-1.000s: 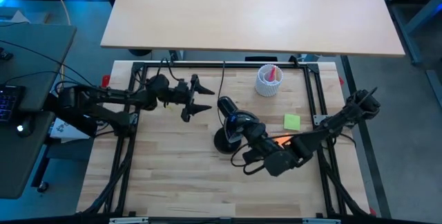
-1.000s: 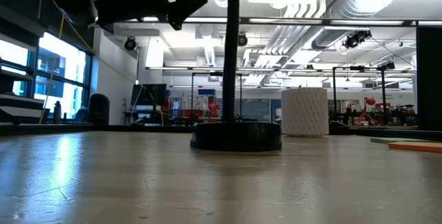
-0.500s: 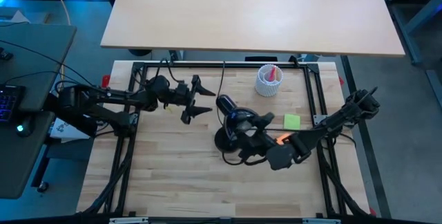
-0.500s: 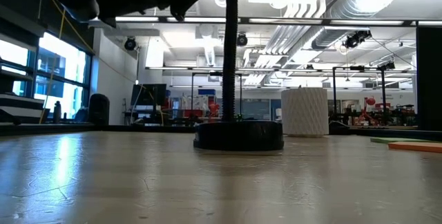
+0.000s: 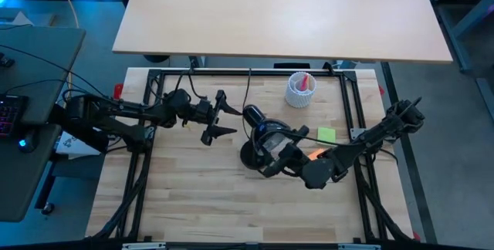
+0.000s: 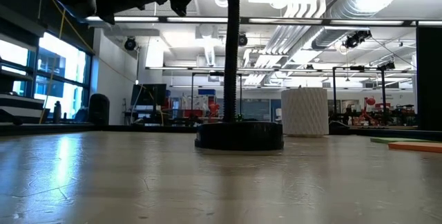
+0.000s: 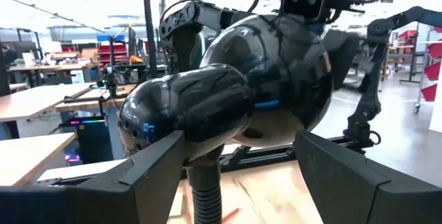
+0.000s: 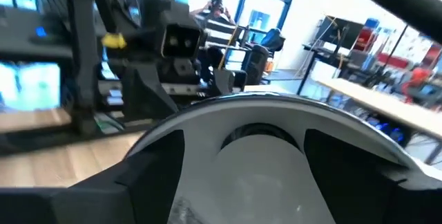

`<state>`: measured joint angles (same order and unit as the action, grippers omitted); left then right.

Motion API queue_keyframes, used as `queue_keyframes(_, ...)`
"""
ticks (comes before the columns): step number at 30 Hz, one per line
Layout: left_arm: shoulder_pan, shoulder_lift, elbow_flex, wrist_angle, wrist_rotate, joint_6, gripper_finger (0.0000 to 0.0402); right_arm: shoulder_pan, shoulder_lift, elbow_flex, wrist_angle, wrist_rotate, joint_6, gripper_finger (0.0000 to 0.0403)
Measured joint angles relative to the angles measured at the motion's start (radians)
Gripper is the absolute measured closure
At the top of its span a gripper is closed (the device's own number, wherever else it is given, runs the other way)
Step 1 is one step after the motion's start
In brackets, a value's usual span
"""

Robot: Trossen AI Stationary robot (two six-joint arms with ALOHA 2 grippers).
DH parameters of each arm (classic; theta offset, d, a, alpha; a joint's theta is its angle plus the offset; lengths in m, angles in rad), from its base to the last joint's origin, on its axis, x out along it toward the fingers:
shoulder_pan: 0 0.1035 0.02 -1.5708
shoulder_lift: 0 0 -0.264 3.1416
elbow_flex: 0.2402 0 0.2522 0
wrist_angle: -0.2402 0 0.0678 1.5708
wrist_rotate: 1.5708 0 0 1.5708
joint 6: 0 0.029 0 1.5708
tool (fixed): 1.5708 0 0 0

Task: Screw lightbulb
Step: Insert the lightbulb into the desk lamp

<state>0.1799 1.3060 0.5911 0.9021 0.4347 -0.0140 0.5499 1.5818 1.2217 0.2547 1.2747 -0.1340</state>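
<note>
Now, by parts:
Lamp: the black desk lamp [image 5: 258, 134] stands near the middle of the wooden surface [image 5: 193, 196]; its round base [image 6: 239, 135] and thin upright stem show in the low view, and its glossy round shade [image 7: 276, 79] fills the left wrist view.
Left gripper [image 5: 220, 113]: raised above the surface just left of the lamp's shade, jaws spread wide with nothing between them; its two fingers [image 7: 148, 175] frame the shade and stem without touching.
Right gripper [image 5: 279, 148]: up against the lamp's shade from the right, jaws wide apart; whether they touch the rim cannot be told.
Lightbulb [image 8: 266, 172]: a pale rounded shape sits inside the rim of the shade, right in front of the right wrist camera between that arm's fingers; its screw base is hidden.
Cup: a white ribbed cup [image 5: 300, 88] stands toward the far edge, well apart from the lamp.
Notes: a green sticky note [image 5: 326, 136] and an orange one [image 5: 315, 155] lie right of the lamp.
</note>
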Motion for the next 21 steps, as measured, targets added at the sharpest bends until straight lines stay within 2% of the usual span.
queue_keyframes(5, 0.000, 0.000, 0.000, -0.033, 0.000, 0.007, 0.0131, 0.036, 0.000, 0.000, 0.094, 0.007, 0.000, 0.0105)
queue_keyframes(8, 0.000, 0.000, 0.000, -0.053, 0.000, 0.007, 0.0131, 0.064, 0.000, 0.000, 0.115, 0.008, -0.063, 0.0105)
queue_keyframes(12, -0.003, 0.000, 0.000, -0.076, 0.000, 0.007, 0.0131, 0.104, -0.001, 0.000, 0.060, 0.006, -0.308, 0.0105)
queue_keyframes(17, -0.003, 0.000, 0.000, -0.076, -0.003, 0.004, 0.0131, 0.130, -0.001, 0.000, -0.145, -0.003, -0.687, 0.0105)
queue_keyframes(21, -0.003, 0.000, 0.000, -0.079, -0.003, -0.008, 0.0131, 0.130, -0.001, 0.000, -0.246, -0.012, -0.798, 0.0105)
